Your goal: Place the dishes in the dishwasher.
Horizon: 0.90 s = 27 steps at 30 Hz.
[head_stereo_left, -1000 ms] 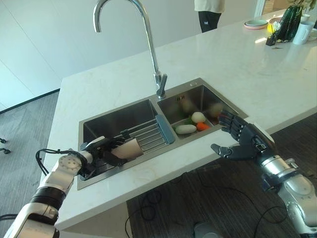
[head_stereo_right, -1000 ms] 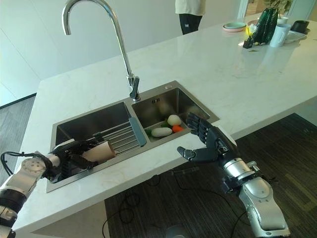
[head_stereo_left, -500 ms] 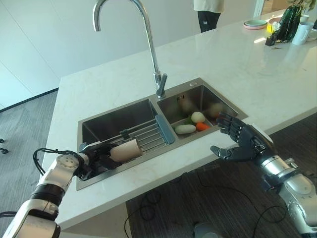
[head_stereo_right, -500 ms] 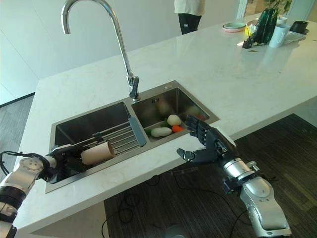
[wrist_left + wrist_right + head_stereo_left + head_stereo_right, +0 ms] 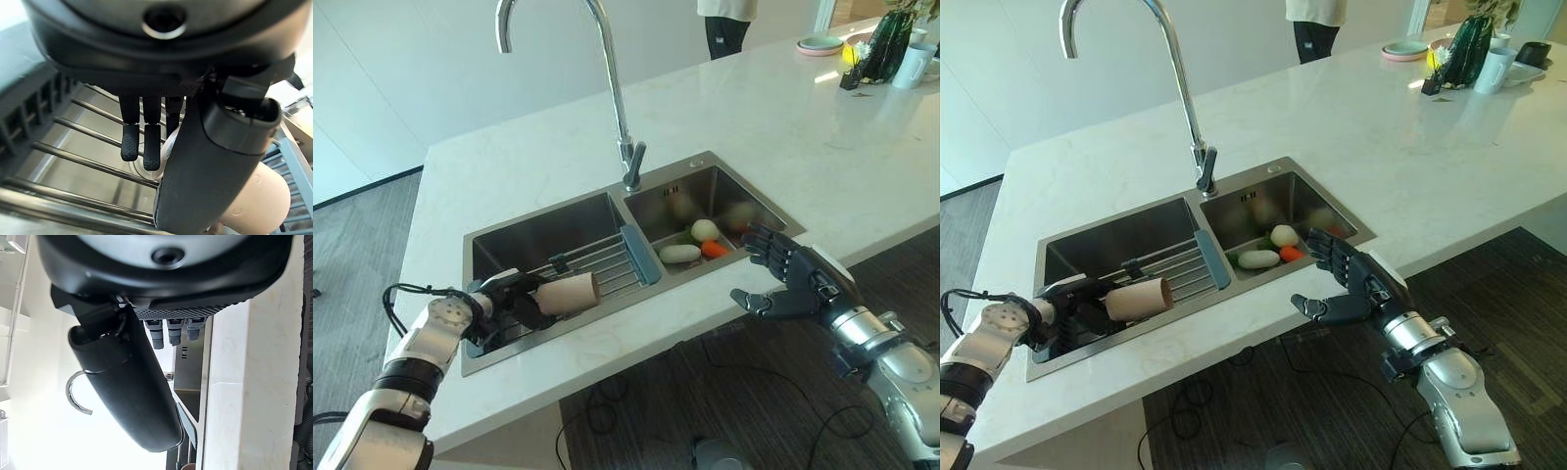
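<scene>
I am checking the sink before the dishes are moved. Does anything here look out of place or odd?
Yes. Vegetables lie loose in the right basin of the sink, where dishes would be expected. In the left basin, a beige cup lies on its side over the wire rack, held by the left hand. The right hand hangs open off the counter's edge.

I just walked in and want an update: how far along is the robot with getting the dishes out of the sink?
Nothing looks loaded yet, and no dishwasher is in view. In hand: the left hand grips a beige cup over the rack in the left basin of the sink. The right hand hangs open by the counter edge. Left: carrying the cup away; vegetables sit in the right basin.
</scene>
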Motion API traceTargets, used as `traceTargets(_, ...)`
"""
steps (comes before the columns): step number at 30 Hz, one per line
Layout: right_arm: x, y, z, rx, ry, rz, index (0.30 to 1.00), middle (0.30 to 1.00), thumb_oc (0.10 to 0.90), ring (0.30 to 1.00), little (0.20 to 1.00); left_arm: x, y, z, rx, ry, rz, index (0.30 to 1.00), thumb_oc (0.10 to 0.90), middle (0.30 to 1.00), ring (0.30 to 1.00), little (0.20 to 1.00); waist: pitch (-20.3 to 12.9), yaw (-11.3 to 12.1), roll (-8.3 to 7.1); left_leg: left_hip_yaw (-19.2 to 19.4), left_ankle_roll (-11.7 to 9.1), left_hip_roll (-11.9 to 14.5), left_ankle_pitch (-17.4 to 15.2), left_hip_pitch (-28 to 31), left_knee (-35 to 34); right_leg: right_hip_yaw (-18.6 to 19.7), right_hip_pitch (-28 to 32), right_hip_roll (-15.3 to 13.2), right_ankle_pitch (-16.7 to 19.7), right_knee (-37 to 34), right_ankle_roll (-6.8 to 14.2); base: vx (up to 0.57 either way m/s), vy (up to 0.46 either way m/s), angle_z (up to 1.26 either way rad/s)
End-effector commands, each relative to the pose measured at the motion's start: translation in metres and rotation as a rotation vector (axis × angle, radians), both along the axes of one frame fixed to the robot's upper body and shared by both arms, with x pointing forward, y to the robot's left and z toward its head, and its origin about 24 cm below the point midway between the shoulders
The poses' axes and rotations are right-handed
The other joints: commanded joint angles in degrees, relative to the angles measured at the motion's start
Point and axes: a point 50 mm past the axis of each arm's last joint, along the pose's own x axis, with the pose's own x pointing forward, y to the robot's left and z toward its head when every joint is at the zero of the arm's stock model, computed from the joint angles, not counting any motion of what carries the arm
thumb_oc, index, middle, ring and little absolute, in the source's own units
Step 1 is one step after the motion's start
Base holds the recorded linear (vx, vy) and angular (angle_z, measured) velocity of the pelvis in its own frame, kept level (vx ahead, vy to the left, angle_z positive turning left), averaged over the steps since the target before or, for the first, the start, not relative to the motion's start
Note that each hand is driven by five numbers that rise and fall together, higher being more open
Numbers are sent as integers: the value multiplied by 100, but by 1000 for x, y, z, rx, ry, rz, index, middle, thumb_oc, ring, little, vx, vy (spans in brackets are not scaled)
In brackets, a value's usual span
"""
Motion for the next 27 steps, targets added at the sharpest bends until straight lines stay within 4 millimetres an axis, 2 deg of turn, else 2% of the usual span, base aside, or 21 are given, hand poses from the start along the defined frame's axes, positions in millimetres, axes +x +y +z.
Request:
traceTargets(1,8,5,53,7,-293,44,900,900,800,900,900,19,5,69,90,-302,-23,300,400,300,300,300,-356,43,-8,206,157,13,-865,-104,950,-146,190,-125,-114,-83,611,0,0,0)
traceTargets(5,7,4,53,6,-294,38,900,900,800,900,900,19,6,80,56,-400,3,300,400,300,300,300,-360,59,-18,191,161,7,-870,-104,950,-156,196,-130,-122,-83,608,0,0,0)
traceTargets(9,5,3,49,9,-294,16,900,900,800,900,900,16,4,102,-134,-609,68,300,400,300,300,300,-358,133,-58,138,164,-5,-870,-117,950,-187,206,-159,-131,-83,601,0,0,0)
traceTargets(12,4,3,46,13,-296,-6,900,900,800,900,900,4,5,112,-294,-815,151,300,400,300,300,300,-371,247,-107,59,164,-22,-879,-144,950,-247,219,-195,-155,-83,579,-20,0,2)
traceTargets(17,2,3,42,23,-299,-28,900,900,800,900,900,-16,6,122,-494,-1033,242,300,400,300,300,300,-389,395,-191,-81,165,-56,-882,-190,950,-327,258,-244,-191,-83,555,-37,4,9)
traceTargets(19,1,7,39,29,-298,-37,900,900,800,900,900,-29,-1,124,-602,-1121,259,300,400,300,300,300,-406,496,-237,-204,174,-83,-880,-225,950,-369,302,-275,-216,-83,537,-54,39,16)
traceTargets(20,1,10,38,32,-304,-45,900,900,800,900,900,-36,-10,124,-633,-1161,250,300,400,300,300,300,-400,565,-271,-303,183,-106,-869,-248,950,-399,348,-295,-226,-83,526,-57,48,18)
traceTargets(24,-2,13,39,53,-319,-61,900,900,800,900,900,-47,-26,122,-669,-1187,216,300,400,300,300,300,-386,697,-337,-484,211,-168,-813,-317,950,-459,398,-337,-213,-83,500,-64,43,25)
traceTargets(27,-4,20,39,114,-327,-58,900,900,800,900,900,-58,-43,115,-714,-1161,170,300,400,300,300,300,-350,915,-408,-706,263,-287,-811,-398,950,-559,424,-424,-194,-83,526,-84,102,35)
